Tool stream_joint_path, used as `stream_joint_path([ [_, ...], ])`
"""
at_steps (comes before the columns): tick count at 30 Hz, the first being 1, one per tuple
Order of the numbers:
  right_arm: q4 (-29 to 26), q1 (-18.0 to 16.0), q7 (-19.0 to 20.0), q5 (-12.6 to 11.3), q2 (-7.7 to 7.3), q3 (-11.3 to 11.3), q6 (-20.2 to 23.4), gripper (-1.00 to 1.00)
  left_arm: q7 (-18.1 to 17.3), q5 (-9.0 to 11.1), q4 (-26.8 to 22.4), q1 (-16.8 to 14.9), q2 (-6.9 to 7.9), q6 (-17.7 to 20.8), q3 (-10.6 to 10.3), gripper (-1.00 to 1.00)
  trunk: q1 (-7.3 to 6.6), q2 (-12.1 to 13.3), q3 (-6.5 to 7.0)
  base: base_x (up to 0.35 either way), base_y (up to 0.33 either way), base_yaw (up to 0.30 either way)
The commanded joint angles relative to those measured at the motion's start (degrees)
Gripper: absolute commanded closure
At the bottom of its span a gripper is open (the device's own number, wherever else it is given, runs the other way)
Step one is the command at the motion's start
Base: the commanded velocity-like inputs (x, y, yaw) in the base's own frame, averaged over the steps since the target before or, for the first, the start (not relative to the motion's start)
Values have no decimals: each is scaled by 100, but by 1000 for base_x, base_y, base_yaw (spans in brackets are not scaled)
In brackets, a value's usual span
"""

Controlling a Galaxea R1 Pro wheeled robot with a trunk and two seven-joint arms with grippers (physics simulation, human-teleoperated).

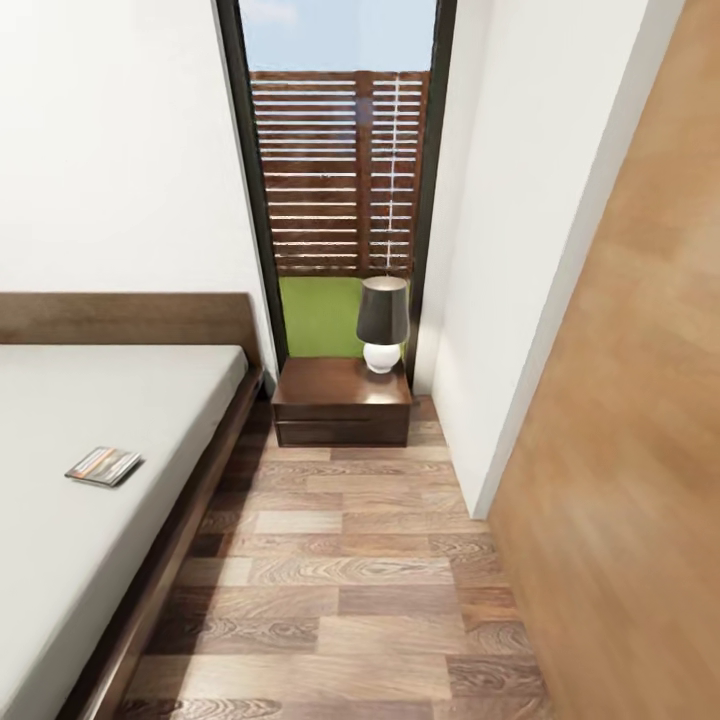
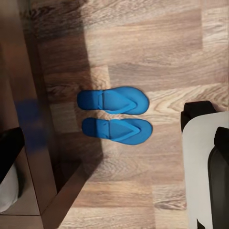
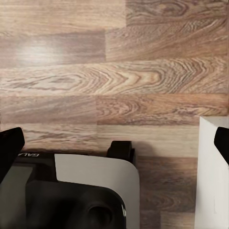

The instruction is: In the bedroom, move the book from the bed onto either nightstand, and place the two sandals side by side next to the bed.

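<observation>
The brown wood-plank floor [image 1: 340, 600] runs clear toward the dark boxy nightstand [image 1: 342, 402] at twelve o'clock, the pale-grey-mattressed bed [image 1: 90, 480] at nine is cut off, and I cannot tell either gripper's finger state.

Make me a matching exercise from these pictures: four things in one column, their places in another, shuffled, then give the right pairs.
Things:
1. book
2. lamp
3. sandals
4. nightstand

Places:
A. on the nightstand's top
B. side by side on the plank floor
C. on the grey mattress of the bed
D. below the tall window, beside the bed's headboard

Pairs: 1-C, 2-A, 3-B, 4-D
</observation>
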Motion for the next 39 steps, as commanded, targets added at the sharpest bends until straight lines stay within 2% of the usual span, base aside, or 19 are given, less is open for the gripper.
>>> stream_joint_path([
  [1,-12,-1,33,27,4,-46,41,-100,-8,59,3,-3,1,-17,-48,-100,3,-3,-7,296,0,19],
  [12,-6,-1,28,32,9,-39,41,-100,-8,59,3,-3,-1,-17,-48,-100,3,-3,-57,285,-68,115],
  [39,-3,-1,18,35,11,-33,39,-100,-8,59,3,-3,-1,-17,-48,-100,3,-3,-242,254,-54,176],
])
